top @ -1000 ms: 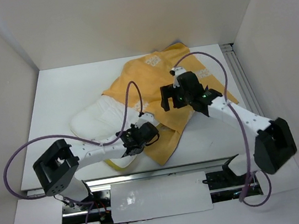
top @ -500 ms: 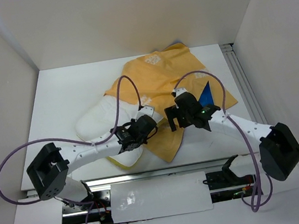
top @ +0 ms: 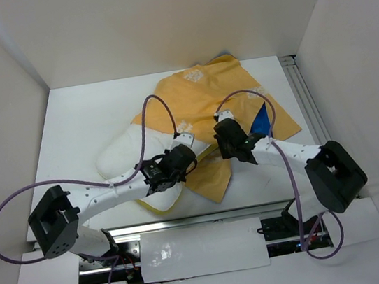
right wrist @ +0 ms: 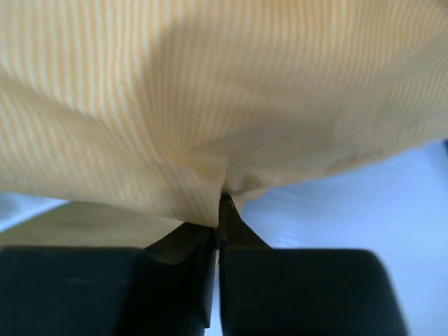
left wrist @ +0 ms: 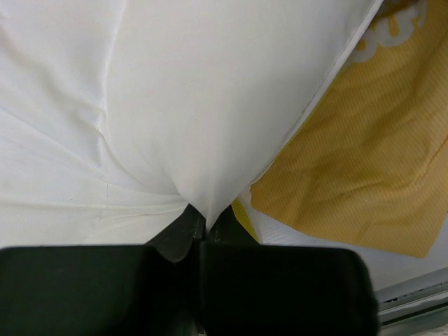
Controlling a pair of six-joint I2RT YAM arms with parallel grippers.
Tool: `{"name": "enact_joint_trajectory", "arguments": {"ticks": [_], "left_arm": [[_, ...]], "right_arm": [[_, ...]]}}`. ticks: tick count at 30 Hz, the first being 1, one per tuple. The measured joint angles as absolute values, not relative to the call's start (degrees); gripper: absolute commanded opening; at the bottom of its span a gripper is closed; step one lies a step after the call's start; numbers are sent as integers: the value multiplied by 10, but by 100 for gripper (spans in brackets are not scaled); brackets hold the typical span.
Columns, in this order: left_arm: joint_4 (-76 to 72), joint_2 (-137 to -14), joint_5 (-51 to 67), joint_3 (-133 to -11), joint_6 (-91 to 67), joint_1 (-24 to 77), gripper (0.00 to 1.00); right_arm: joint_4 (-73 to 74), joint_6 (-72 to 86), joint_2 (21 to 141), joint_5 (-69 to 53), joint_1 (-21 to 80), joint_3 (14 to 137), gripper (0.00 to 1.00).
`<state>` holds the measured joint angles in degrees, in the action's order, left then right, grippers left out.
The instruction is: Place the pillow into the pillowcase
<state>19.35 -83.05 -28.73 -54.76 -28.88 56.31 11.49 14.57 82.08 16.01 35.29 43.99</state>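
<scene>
Left wrist view is showing the left gripper (left wrist: pixel 203 225) pinching a fold of the pillow (left wrist: pixel 175 91), while the right gripper (right wrist: pixel 220 206) is clamping the pillowcase (right wrist: pixel 210 84) edge. Since a second ago the right gripper has come down and closed on the case, while the left has kept hold of the pillow

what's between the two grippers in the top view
A stretch of the orange pillowcase, seen in the top external view. The left gripper pinches the white pillow; the right gripper pinches the pillowcase itself.
</scene>
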Motion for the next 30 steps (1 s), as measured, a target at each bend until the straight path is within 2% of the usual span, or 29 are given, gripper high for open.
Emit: {"name": "enact_joint_trajectory", "arguments": {"ticks": [5, 9, 13, 19, 24, 30], "left_arm": [[201, -826, -281, -562, -289, 562, 0], [222, -826, -267, -623, -288, 550, 0], [239, -837, -264, -735, -289, 534, 0], [261, -894, -279, -884, -318, 520, 0], [283, -916, -276, -898, -358, 520, 0], [281, -925, -254, -890, -392, 521, 2]], "right_arm": [[131, 154, 785, 153, 358, 456, 0], [181, 142, 708, 102, 372, 499, 0], [212, 115, 652, 0, 385, 571, 0], [217, 66, 643, -182, 390, 650, 0], [237, 47, 643, -232, 371, 655, 0], [273, 44, 643, -218, 367, 660, 0]]}}
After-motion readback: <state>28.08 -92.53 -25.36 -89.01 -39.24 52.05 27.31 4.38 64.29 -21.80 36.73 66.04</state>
